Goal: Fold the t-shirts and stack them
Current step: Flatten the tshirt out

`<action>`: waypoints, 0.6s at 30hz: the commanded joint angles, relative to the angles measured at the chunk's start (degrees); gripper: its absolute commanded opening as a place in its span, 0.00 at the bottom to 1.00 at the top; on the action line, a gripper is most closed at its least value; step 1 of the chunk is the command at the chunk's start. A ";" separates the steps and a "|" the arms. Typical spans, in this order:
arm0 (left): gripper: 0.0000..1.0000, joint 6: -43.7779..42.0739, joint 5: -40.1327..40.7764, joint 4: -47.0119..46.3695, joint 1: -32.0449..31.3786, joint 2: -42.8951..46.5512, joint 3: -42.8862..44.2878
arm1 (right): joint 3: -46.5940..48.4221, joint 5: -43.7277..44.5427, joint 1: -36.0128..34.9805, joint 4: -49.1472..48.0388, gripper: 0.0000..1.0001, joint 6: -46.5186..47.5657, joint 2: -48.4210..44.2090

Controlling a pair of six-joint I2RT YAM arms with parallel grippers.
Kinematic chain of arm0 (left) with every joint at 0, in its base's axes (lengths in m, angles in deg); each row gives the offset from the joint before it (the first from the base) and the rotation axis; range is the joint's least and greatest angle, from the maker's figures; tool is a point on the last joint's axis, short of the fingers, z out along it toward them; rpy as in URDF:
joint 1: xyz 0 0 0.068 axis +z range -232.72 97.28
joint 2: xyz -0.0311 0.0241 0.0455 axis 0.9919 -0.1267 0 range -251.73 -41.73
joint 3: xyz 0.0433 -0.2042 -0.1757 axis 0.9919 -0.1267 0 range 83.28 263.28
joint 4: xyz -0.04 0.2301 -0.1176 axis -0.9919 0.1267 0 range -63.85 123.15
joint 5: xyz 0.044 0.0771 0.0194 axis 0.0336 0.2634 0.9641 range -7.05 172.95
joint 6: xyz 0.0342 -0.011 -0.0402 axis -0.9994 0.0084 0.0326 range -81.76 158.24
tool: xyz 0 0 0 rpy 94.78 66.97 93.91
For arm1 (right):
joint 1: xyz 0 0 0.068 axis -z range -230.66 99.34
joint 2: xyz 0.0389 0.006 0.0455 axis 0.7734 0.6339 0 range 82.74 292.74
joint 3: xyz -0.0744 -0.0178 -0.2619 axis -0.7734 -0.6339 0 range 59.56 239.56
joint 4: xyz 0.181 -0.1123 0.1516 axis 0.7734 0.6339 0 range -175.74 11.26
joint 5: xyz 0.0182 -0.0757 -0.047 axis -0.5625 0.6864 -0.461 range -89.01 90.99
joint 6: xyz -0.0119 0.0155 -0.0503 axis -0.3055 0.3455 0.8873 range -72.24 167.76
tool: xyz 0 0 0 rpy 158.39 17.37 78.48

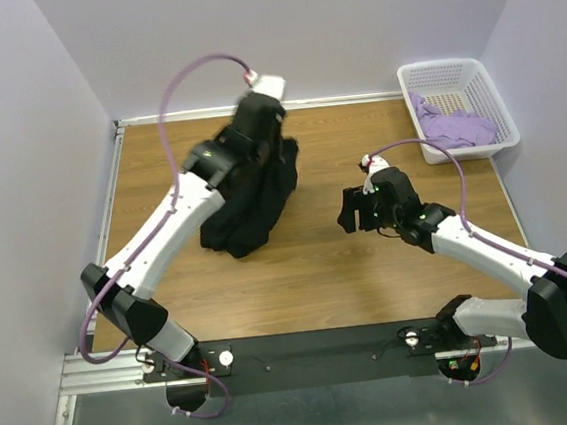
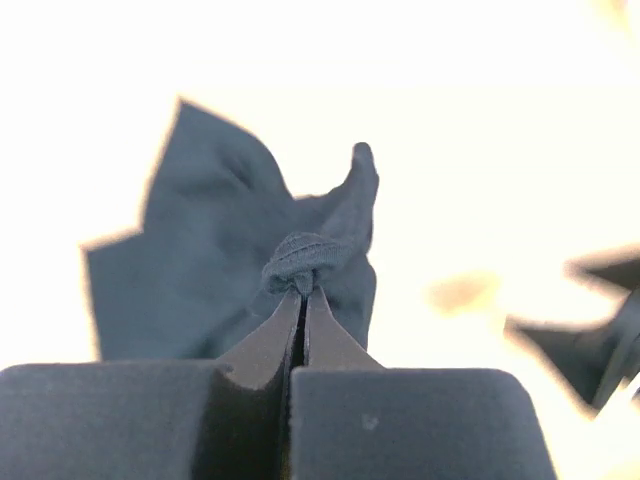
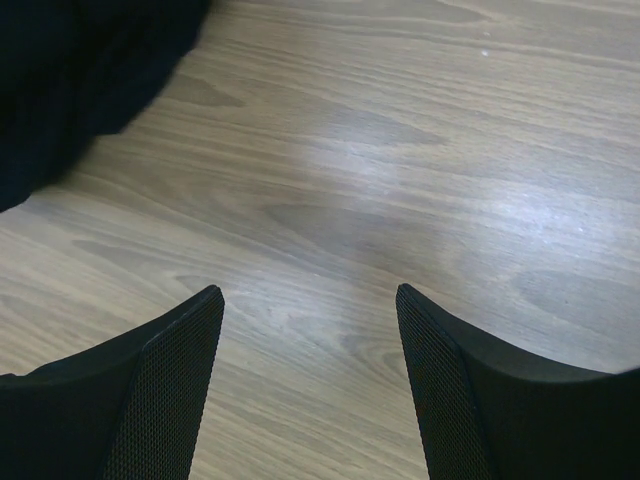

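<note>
Left gripper (image 2: 303, 291) clamped on 1 bunched fold of the large black cloth t-shirt (image 1: 252, 200).
The shirt drapes lengthwise toward the wooden desk's (image 1: 301, 291) near edge. The right gripper (image 3: 310, 300), spread and empty, hovers at its right.

Left arm (image 1: 160, 229) is stretching way forward, and the left gripper (image 2: 303, 288) is pinching tight on a bunched bit of the black t-shirt (image 2: 200, 250). Right arm (image 1: 488, 253) is bending low, right gripper (image 3: 310, 300) hanging with its fingers spread wide, gripping nothing.
</note>
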 commanded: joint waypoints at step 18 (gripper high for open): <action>0.00 4.12 0.05 0.11 15.49 7.40 17.94 | 15.53 -28.01 -3.96 -18.93 0.78 4.43 28.84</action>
